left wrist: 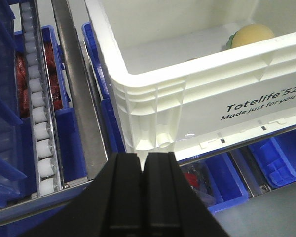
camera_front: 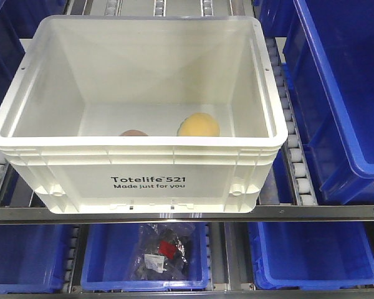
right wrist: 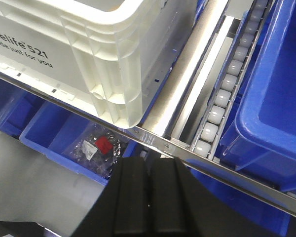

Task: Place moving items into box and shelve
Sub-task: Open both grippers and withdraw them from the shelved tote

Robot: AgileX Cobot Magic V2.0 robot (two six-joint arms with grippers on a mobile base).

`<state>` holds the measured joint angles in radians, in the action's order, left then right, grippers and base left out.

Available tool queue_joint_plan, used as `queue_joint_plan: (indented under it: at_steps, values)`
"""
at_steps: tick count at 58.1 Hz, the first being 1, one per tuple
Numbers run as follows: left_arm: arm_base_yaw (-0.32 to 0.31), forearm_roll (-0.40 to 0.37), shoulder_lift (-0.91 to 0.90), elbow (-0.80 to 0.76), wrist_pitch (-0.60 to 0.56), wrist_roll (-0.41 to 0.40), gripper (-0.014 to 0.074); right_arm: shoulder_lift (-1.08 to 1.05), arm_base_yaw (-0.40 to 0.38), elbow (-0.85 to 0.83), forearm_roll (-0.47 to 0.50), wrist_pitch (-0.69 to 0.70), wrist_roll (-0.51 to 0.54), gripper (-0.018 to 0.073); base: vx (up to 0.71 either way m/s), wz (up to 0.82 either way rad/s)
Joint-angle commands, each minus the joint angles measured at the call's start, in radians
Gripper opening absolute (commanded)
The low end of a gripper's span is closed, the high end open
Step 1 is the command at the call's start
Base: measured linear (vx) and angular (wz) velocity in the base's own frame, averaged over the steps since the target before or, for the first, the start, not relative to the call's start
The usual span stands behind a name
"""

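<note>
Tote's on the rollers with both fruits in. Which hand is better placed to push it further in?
Neither clearly: left hand and right hand are both shut, each just below a front corner of the white tote. Use both.

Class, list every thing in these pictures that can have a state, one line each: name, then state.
White tote: open-topped, upright, resting on the shelf rollers.
Yellow fruit: inside the tote, on its floor.
Reddish fruit: inside the tote, mostly hidden by the front rim.
Left gripper: shut, holding nothing, just off the tote's corner.
Right gripper: shut, holding nothing, below the tote's other corner.
Bagged item: lying in a blue bin on the lower shelf.
</note>
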<state>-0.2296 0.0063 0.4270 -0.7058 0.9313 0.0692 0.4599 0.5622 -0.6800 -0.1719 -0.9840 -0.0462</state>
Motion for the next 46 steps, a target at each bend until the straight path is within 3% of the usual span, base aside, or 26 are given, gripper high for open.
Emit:
queue_joint_plan:
  at_steps: [1, 7, 33, 38, 46]
  values:
    - [-0.004, -0.006, 0.007, -0.024, -0.065, -0.005, 0.0043, 0.008, -0.002, -0.026, -0.011, 0.06, 0.012, -0.0021, 0.0, 0.0]
    - [-0.004, -0.006, 0.007, -0.024, -0.035, -0.004, -0.0025, 0.008, -0.002, -0.026, -0.007, 0.03, 0.009, -0.0016, 0.0, 0.0]
    - [-0.002, -0.006, -0.018, -0.022, -0.033, -0.004, -0.0022, 0.008, -0.002, -0.026, -0.007, 0.029, 0.009, -0.0015, 0.0, 0.0]
    - [0.045, 0.007, -0.069, -0.002, -0.085, -0.002, -0.0022, 0.008, -0.002, -0.026, -0.007, 0.029, 0.009, -0.0015, 0.0, 0.0]
    - [0.141, 0.007, -0.182, 0.164, -0.319, -0.002, -0.0022, 0.008, -0.002, -0.026, -0.007, 0.029, 0.01, -0.0015, 0.0, 0.0]
